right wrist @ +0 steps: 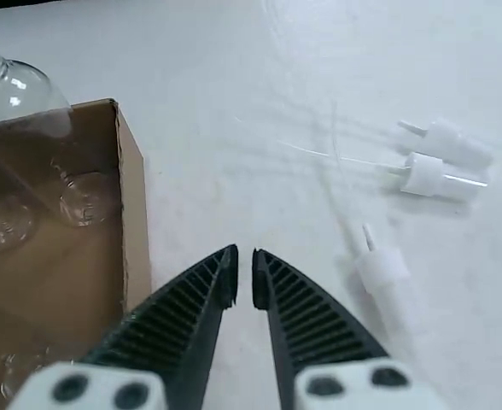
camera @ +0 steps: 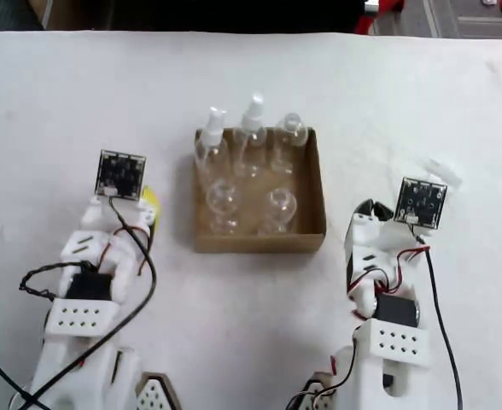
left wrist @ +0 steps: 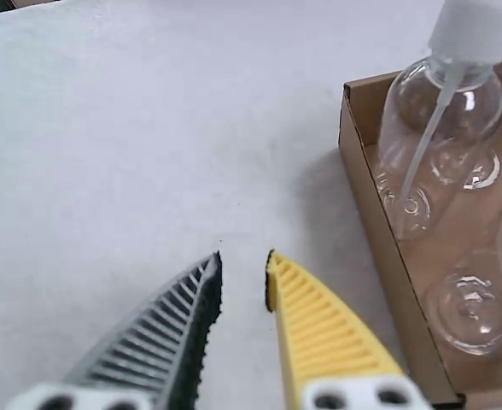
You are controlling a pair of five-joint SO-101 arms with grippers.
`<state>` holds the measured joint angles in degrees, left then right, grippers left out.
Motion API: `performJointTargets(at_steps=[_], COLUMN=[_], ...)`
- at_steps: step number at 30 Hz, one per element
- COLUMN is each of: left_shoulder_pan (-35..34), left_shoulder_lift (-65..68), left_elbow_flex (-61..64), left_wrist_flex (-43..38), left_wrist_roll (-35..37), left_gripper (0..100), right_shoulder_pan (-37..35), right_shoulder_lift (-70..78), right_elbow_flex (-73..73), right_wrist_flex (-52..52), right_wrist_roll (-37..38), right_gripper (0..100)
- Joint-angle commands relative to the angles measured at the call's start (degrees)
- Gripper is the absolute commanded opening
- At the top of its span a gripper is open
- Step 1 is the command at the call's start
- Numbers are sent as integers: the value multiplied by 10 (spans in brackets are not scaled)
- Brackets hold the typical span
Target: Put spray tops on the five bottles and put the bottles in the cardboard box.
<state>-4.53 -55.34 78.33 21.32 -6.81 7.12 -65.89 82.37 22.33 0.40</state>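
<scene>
left gripper (left wrist: 243, 260): grey and yellow fingers slightly apart, nothing between them; low over the table (camera: 80, 102), just left of the box.
right gripper (right wrist: 244, 254): black fingers nearly together, empty; over bare table between the box and the loose tops.
loose spray tops: three lie on the table to the right of the box, one close to the right of the right gripper (right wrist: 379, 265), two farther off side by side (right wrist: 439, 178).
step: capping looks partly done, with neither gripper on a part, so likely between tops.
next move: right gripper probably has to open, drop onto the nearest top and grip its white head with the tube hanging free, then line the tube up with an open bottle neck.
cardboard box (camera: 259, 243): open-topped, holds all five bottles, upright.
contents: back row has two capped bottles (camera: 210, 141) and one uncapped (camera: 289, 137); front row has two uncapped (camera: 224, 201).
</scene>
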Motion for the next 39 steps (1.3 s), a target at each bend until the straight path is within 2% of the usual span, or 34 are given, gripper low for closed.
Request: performJointTargets(at_steps=[1,6,9,20,25,39], left_shoulder_pan=[3,2,2,2,2,3], left_shoulder_lift=[0,0,3,4,4,0], left_elbow_flex=[-5,-5,-5,-4,-4,-4], left_wrist_flex=[-20,-20,-20,-20,-20,-20], left_wrist_roll=[-7,-7,-7,-7,-7,-7], left_gripper=[90,90,90,90,90,90], right_shoulder_pan=[-12,-95,-118,-111,-80,-58], right_shoulder_lift=[-7,-7,-7,-7,-7,-6], right_elbow_flex=[-6,-8,-8,-9,-5,40], right_wrist_flex=[0,0,0,-5,-73,-80], right_wrist_roll=[5,7,7,7,3,8], right_gripper=[18,18,18,18,18,16])
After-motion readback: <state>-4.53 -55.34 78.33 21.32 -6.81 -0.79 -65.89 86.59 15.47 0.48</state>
